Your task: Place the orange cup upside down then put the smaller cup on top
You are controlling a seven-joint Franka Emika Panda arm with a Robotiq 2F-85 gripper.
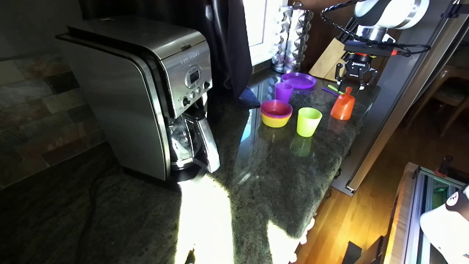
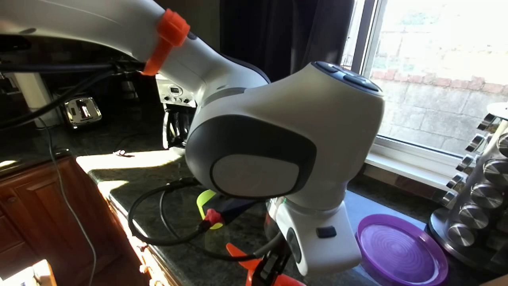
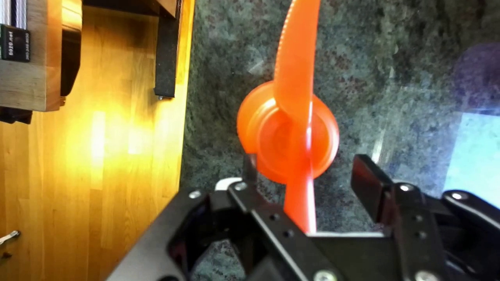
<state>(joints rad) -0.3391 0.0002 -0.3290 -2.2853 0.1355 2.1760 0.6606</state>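
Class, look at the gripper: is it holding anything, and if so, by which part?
Nothing is held. The gripper stands open, with a visible gap on either side of the orange knife lying across the orange cup.

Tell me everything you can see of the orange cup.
The orange cup is plain and tapered, looks like smooth plastic, and shows concentric rings on its round base. It stands upside down, wide rim down, on the dark stone-look counter, near the edge. An orange knife crosses over its upturned base, seemingly resting on it and hiding part of it. The gripper is open and close above; whether it touches the cup cannot be told.
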